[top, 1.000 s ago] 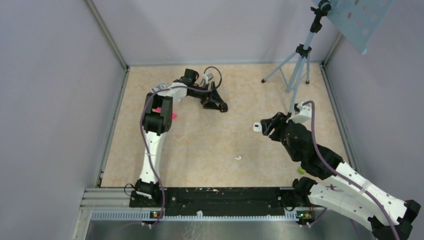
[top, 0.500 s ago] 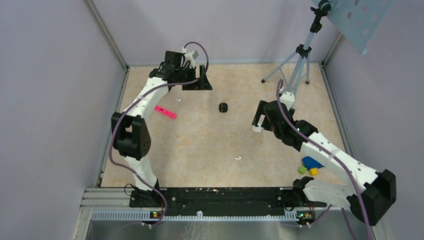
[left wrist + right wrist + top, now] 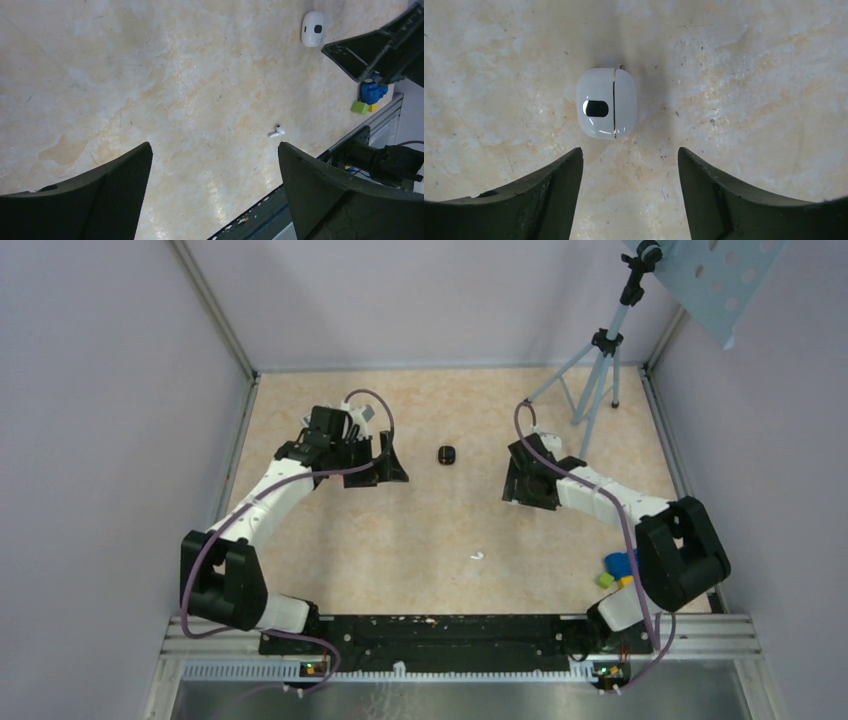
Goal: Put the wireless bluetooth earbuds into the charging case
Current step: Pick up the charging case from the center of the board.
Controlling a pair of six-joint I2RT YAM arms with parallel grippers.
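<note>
Nearest the arm bases, a single white earbud is seen lying alone on the counter, a tiny stemmed piece resting on its side and well apart from everything else. To the right, at about the same depth, a cluster of toy blocks is partly hidden by the right arm. Farther in, the left gripper is held above bare counter with its jaws spread wide and nothing between them. The right gripper is likewise released and empty. Just beyond its fingertips the charging case is seen: a white, glossy, rounded pebble lying flat, marked with a dark oval on one half and crossed by a thin seam, the lid apparently closed. The step in hand is judged to be the grasp of this case. It would be done well if the jaws were centred over the shell and lowered squarely. A hold on one half alone, clear of the seam, would let the lid be opened afterwards, and gentle closing is advised, since so slick a body could be squirted out. Beyond the grippers a small black object is set on the counter; what it is cannot be told. Farthest off, a tripod is seen standing.
</note>
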